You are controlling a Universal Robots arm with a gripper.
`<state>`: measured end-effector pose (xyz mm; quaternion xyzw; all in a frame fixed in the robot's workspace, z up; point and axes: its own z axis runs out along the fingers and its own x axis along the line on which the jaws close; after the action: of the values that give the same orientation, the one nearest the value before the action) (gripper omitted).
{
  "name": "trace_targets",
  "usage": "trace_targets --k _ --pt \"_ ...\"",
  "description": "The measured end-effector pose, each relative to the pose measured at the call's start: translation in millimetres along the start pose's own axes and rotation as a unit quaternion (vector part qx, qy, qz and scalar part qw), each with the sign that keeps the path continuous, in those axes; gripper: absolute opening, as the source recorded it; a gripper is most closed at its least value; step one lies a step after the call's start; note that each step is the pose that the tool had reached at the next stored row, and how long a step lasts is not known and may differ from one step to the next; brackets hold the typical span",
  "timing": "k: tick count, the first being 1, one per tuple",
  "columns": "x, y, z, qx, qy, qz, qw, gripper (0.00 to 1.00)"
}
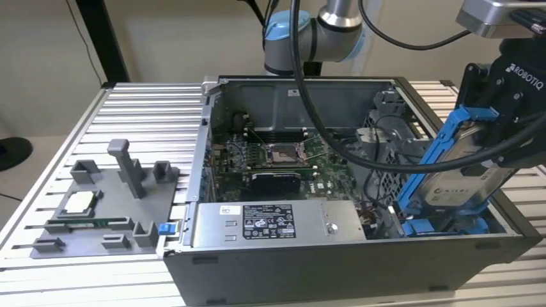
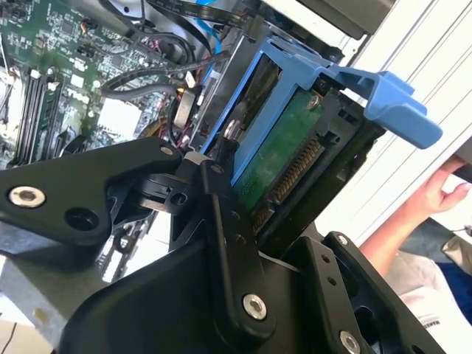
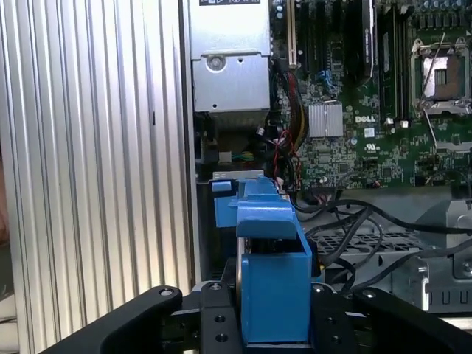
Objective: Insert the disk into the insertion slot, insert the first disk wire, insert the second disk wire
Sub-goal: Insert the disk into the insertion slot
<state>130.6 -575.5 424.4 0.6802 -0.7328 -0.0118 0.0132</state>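
Our black two-fingered gripper [image 1: 482, 146] is clamped on the disk [image 1: 456, 182], a flat rectangular silver-beige hard drive with a white label, clipped in a bright blue plastic carrier frame [image 1: 444, 137]. In both wrist views the fingers [image 3: 218, 318] close on it from either side. The disk stands steeply on end. Its long axis runs from between the fingers down into the case, and its top leans toward the exterior view's right. Its label faces the exterior camera. In the second wrist view we see its green circuit-board face [image 2: 280, 158], with the toothed connector edge close by the fingers.

Below the fingers, the disk's lower end reaches a blue plastic drive bay [image 1: 448, 225]. We cannot tell whether it is seated.

The bay sits in a corner of the open dark grey metal computer case [image 1: 341, 259]. Beyond the fingers the case also holds black cables [image 1: 375, 160], a grey labelled power-supply box [image 1: 265, 224] and a green motherboard [image 1: 273, 160].

Farther off, outside the case, a grey plastic fixture tray [image 1: 128, 211] holds a pale square part [image 1: 78, 201] and a thin green strip [image 1: 85, 222]. Case and tray rest on a ribbed aluminium table [image 1: 145, 115]. In the second wrist view a person's hand [image 2: 435, 195] lies past the fingers, beyond the case wall.
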Motion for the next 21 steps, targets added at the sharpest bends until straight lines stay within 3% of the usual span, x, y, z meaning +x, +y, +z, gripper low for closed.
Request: trace_targets --k 12,21 --pt "-0.2 -2.6 5.1 0.0 0.0 0.0 1.0 0.0" --pt "-0.3 -3.9 14.6 0.0 0.0 0.0 1.0 0.0"
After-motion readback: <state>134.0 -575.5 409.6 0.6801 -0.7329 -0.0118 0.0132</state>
